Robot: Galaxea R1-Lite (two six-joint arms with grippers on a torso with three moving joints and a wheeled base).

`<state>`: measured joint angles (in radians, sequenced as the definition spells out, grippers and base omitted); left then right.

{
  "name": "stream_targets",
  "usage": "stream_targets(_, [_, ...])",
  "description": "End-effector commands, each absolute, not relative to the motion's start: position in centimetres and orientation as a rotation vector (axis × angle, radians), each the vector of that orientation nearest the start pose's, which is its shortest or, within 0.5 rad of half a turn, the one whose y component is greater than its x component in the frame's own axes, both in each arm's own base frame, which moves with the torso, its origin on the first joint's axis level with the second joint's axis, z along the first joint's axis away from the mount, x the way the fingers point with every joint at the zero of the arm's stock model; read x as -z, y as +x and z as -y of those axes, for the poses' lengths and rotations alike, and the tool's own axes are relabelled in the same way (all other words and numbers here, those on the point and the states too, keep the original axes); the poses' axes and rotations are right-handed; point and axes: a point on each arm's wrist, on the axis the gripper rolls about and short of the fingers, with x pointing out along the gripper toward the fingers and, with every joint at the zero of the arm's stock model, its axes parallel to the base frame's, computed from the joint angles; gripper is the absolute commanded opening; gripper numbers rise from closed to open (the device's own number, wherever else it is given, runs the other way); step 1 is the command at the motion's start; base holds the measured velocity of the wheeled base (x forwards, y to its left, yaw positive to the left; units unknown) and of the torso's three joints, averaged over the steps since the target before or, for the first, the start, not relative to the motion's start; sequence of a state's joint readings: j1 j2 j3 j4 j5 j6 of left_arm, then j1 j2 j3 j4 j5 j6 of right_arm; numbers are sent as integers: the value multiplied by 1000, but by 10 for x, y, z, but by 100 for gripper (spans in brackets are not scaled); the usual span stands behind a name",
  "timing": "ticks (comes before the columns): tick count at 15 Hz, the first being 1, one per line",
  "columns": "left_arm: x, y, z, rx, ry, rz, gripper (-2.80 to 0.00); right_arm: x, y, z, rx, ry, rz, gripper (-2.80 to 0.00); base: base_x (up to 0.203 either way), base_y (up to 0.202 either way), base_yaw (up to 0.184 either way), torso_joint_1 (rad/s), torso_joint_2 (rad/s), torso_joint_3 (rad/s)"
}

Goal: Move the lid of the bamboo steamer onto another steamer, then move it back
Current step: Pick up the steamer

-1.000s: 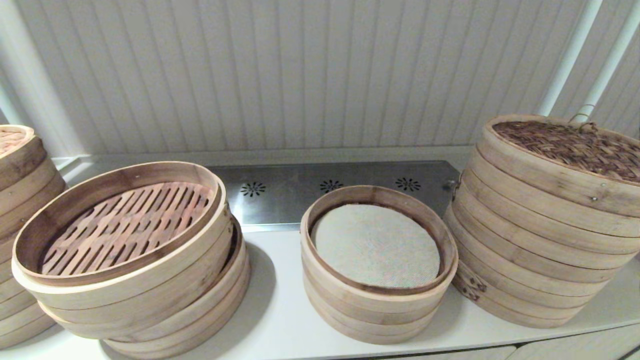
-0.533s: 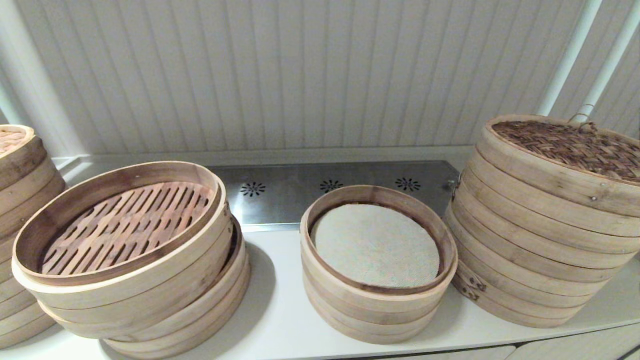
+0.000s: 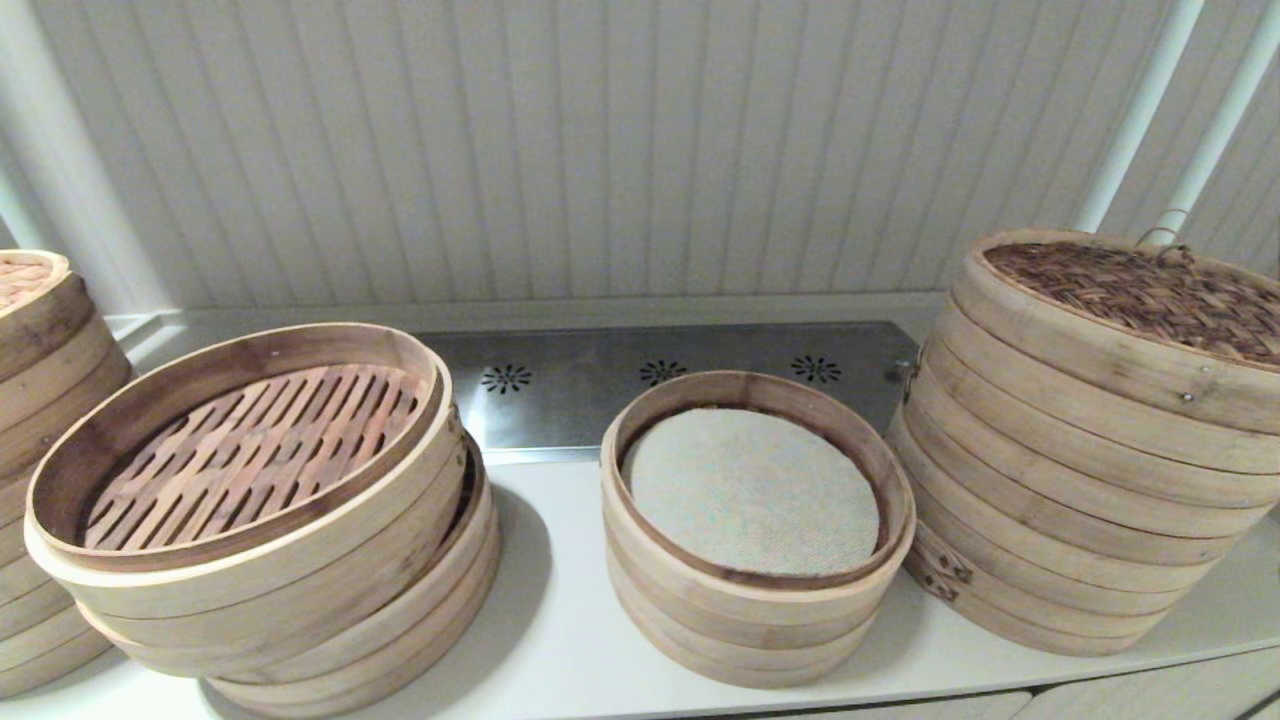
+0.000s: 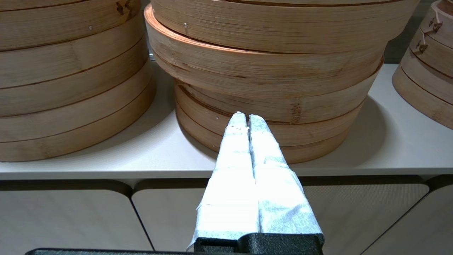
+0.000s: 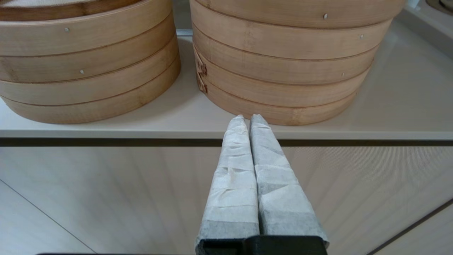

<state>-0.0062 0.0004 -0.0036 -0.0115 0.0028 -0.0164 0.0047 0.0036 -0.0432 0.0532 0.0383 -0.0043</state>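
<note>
The bamboo steamer lid, dark woven top in a pale pinned band, lies on the tall stack of wide pale rings at the right, the other steamer. That stack's inner rim and liner are hidden under the lid. Neither gripper shows in the head view. My left gripper is shut and empty, held low in front of the counter edge and facing the leaning stack. My right gripper is likewise shut and empty, just before the counter edge below the tall stack.
A shorter cloth-lined stack stands mid-counter. A leaning stack with a slatted floor is at the left, and another stack sits at the far left. Cabinet fronts lie below the counter.
</note>
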Motion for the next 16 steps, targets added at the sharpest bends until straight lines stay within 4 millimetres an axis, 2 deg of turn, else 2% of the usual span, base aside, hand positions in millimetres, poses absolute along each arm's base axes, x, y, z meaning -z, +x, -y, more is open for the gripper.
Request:
stream_targets(1, [-78,-23,0,3,-17,14,-280,-81,-26,-1,-43,-4,-14,-280,0,0,0,0,0,0])
stream_targets(6, [-78,-23,0,3,-17,15,-280,-80,-25,0,-10,94,-22,-280,0,0,0,0,0,0])
stream_targets(9, [-78,-23,0,3,-17,13,-280,-80,-25,0,-9,70,-9,-280,0,0,0,0,0,0])
stream_targets(12, [-78,-23,0,3,-17,15,-280,-74,-22,0,-12,-28,-15,-280,0,0,0,0,0,0])
stream_targets(16, [-78,-23,0,3,-17,15,-280,-74,-22,0,-14,-38,-14,-280,0,0,0,0,0,0])
